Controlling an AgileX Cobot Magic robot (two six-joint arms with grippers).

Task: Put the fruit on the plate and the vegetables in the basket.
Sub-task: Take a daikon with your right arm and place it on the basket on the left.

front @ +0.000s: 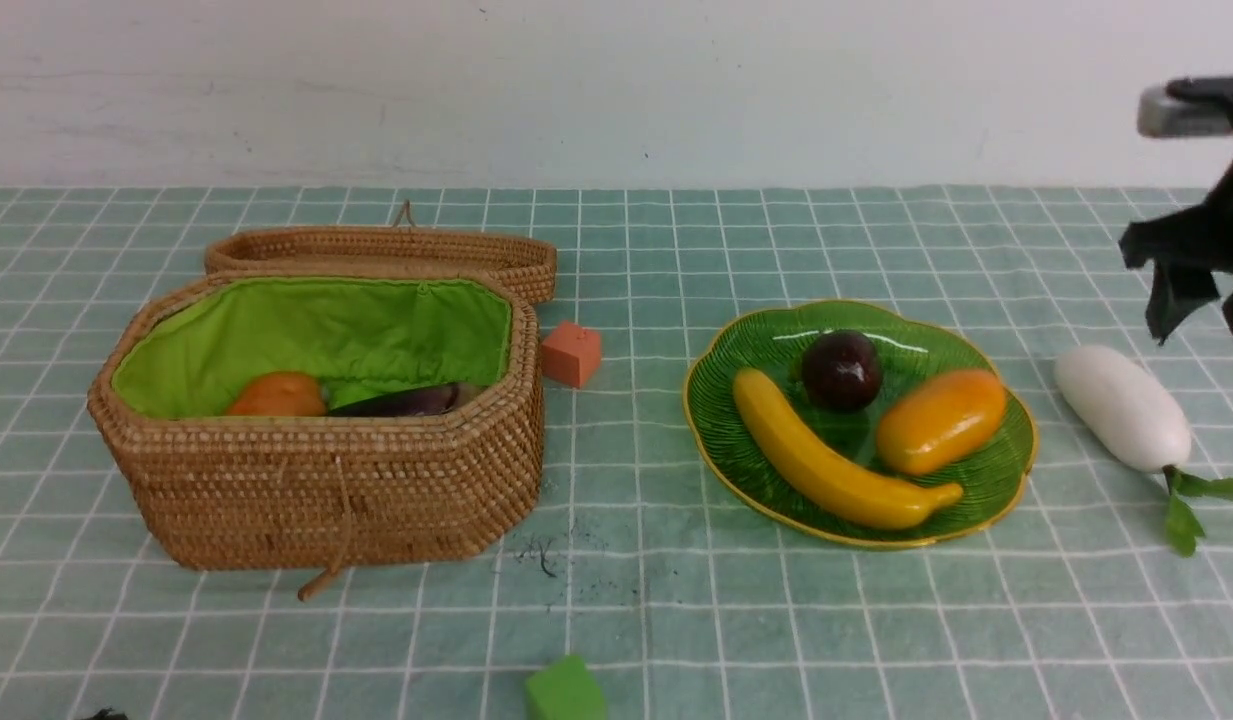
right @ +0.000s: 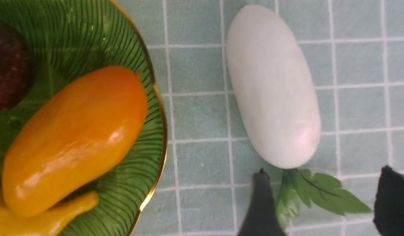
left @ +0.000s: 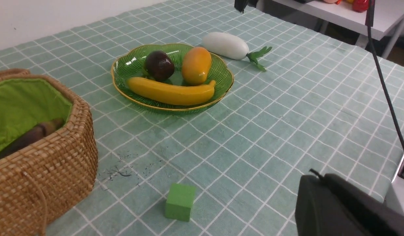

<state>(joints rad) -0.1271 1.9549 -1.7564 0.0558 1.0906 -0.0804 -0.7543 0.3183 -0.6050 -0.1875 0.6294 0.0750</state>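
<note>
Looking at the radish [front: 1121, 406], lying on the table [front: 636, 600] just right of the plate [front: 1006, 470]: smooth, rigid, probably light and slippery. Right hand [right: 323, 200] hovers empty, jaws wide, so grab mid-body (not the floppy leaves [right: 315, 191]).

Basket [front: 316, 480] wall hides most of potato [front: 276, 396] & eggplant [front: 401, 402]; gourd unseen. Right gripper [front: 1201, 300] cut by frame edge, 1 green cube [front: 564, 692] too.
</note>
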